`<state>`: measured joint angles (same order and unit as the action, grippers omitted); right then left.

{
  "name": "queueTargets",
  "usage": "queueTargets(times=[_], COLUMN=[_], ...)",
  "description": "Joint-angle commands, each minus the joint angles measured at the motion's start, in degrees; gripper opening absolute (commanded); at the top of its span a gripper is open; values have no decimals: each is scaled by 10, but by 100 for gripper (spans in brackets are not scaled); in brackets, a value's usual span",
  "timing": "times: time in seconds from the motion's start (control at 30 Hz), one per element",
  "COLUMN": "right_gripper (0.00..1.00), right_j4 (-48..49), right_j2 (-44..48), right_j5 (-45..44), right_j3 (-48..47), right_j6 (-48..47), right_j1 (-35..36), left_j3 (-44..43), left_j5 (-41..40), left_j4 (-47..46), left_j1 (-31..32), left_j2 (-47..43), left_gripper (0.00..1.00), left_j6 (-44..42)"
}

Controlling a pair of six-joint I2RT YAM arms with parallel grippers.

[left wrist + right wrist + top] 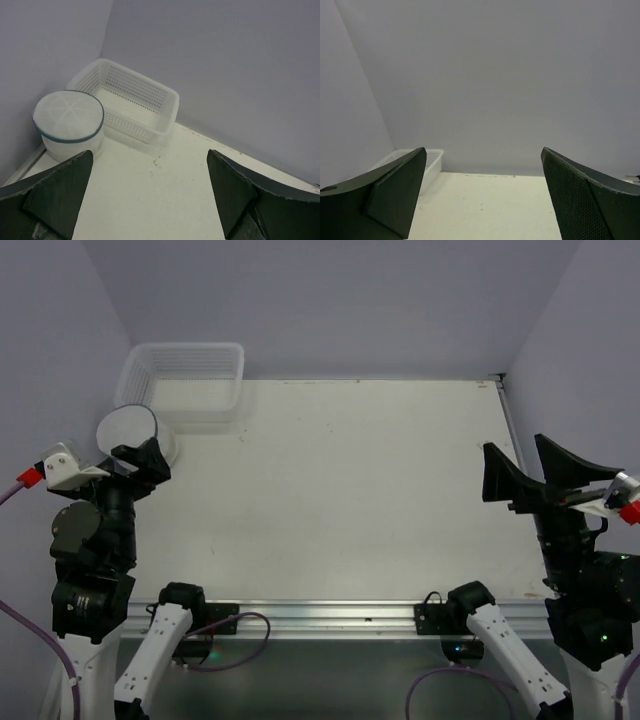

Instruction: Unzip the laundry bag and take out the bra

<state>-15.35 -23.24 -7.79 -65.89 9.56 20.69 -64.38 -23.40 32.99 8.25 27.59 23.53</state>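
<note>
Jaws wide: left tool (pixel 150 160), right tool (pixel 484 152)

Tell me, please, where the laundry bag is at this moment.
In the top view the laundry bag sits in the far left corner of the table, just in front of the white basket and right beyond the left gripper.

Plain lilac-grey walls (pixel 350 300) enclosed flat white tabletop (pixel 350 490) on three sides; silver metal rail (pixel 330 615) along near edge; soft even light.
</note>
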Motion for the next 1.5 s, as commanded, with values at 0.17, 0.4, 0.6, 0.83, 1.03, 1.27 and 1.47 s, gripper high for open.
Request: queueTargets(times=[0.17,0.4,0.6,0.83,1.03,1.27,1.47], right_gripper=[99,99,99,99,99,99,99], right_j4=[-1,-50,-78,-49,-28,-32,-33], right_j2=[-29,-91,-149,-183,-182,-182,-174], right_j5=[32,111,174,296,327,343,347], right_j3=[50,95,109,147,162,161,160], right_j6=[53,144,186,190,173,132,108], right_j1=[-1,-1,-1,-1,-2,-1,-1], left_j3=[32,93,145,156,158,191,216], left_j5=[-7,135,97,49,60,89,107], left_j4=[15,-39,-125,-248,-303,-402,-464], left_j1=[-2,-3,-23,-151,-250,-301,-329], left_j2=[44,154,232,299,366,446,498], left_gripper=[100,100,100,100,100,100,100], left_j6=[56,162,227,270,347,398,419])
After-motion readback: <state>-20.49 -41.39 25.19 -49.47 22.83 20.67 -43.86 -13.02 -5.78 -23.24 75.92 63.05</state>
